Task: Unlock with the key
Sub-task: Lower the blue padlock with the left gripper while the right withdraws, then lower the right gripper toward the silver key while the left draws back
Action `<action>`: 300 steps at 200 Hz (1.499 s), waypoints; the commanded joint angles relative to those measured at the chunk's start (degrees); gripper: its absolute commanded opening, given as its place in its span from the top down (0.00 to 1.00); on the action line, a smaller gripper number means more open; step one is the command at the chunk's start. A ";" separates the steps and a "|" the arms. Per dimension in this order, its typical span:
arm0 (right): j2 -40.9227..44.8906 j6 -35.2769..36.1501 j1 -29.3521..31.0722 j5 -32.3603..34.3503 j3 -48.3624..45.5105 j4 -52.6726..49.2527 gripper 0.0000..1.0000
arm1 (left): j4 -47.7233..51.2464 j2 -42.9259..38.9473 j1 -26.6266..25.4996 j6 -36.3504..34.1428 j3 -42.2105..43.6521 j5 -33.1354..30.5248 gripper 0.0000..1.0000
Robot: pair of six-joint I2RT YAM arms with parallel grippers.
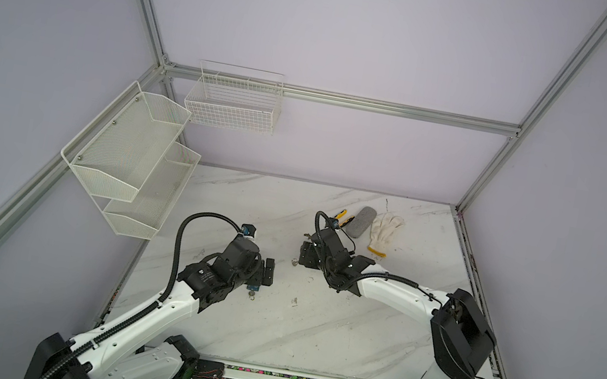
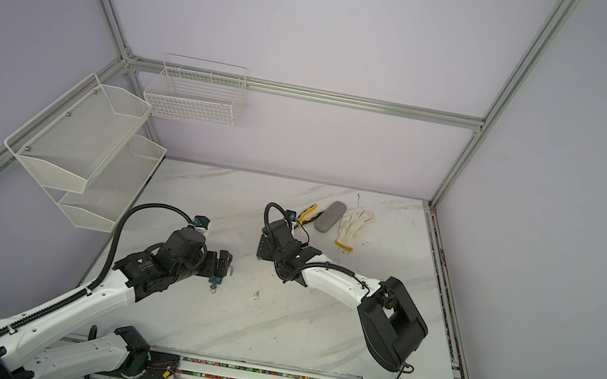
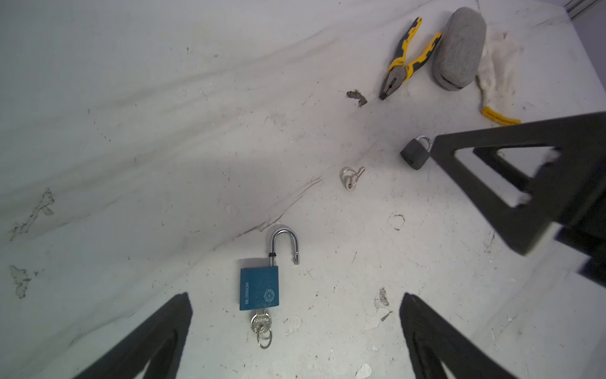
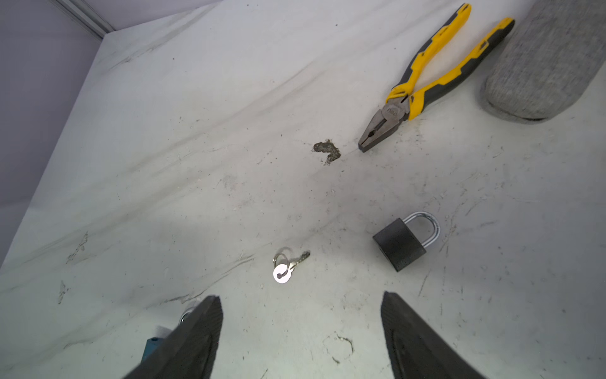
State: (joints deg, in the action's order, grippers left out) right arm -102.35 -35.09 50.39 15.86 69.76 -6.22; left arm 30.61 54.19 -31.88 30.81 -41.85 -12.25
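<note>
Blue padlock (image 3: 259,288): open shackle (image 3: 284,242) pointing away from left hand (image 3: 295,295), key (image 3: 261,323) end nearest.
Left hand: spread, padlock between fingertips (image 3: 170,315), untouched.
Right hand (image 4: 300,295): spread, empty.

That blue padlock (image 3: 259,288) looks like matte painted metal, shackle (image 3: 284,241) shiny chrome; marble-look tabletop (image 3: 164,147) is pretty scuffed.

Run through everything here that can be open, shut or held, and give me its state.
Blue padlock: shackle open.
Inserted key: in the blue padlock's keyhole.
Black padlock: shackle shut.
Loose key: lying free, in no lock.
Pliers: nose closed.
Grey case: looks shut.
Left gripper: open, empty.
Right gripper: open, empty.
</note>
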 commanded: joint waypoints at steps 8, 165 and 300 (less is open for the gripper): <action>-4.26 -4.11 1.13 6.70 3.40 -0.88 0.20 | -1.17 -5.11 0.59 -0.42 -0.66 -0.61 0.00; -21.09 -6.51 4.53 15.43 15.47 -6.62 0.19 | -5.45 -10.84 0.94 5.06 4.33 -5.55 0.00; -18.03 -6.32 5.48 15.13 9.79 -10.27 0.18 | -7.23 -10.14 0.98 6.81 5.21 -3.15 0.00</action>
State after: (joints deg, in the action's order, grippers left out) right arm -123.50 -40.71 55.51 30.98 82.04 -12.95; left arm 25.76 44.14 -31.14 36.49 -39.07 -16.25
